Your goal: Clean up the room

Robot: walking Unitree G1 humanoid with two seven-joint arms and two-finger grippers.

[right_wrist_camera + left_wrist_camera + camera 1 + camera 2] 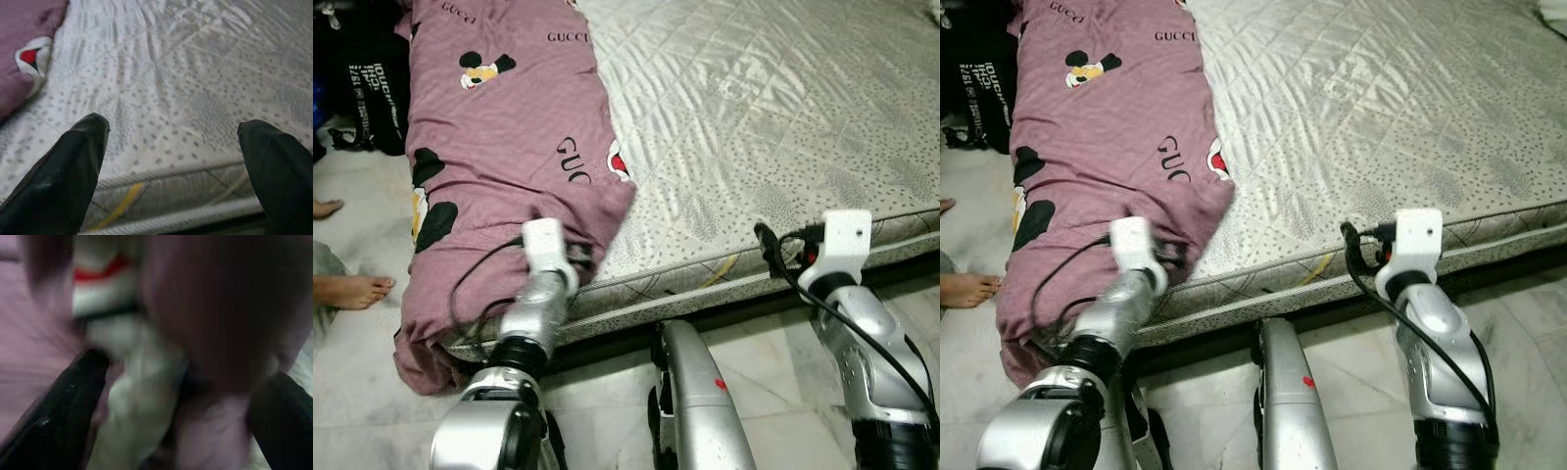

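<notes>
A pink blanket (499, 147) with cartoon prints and dark letters lies along the left part of a mattress (773, 127), and its lower end hangs over the mattress corner down to the pale tiled floor (607, 392). The mattress has a light quilted cover with small dots and lies low on the floor. The left gripper (181, 382) is at the blanket's lower right corner, near the front edge of the mattress. In the left wrist view, which is blurred, its two black fingers (73, 396) stand apart with pink cloth bunched between them, but I cannot tell if they really press on the cloth. The right gripper (173, 147) is held over the front edge of the mattress, to the right of the blanket and well apart from it; its fingers (63, 171) are spread wide and hold nothing, with only the dotted cover between them. In the right wrist view a corner of the blanket with a red and white print shows at the far side. At the left edge, on the floor, a person's bare foot (352, 290) rests beside the hanging blanket, and a dark bag (367, 88) with white letters lies further back.
</notes>
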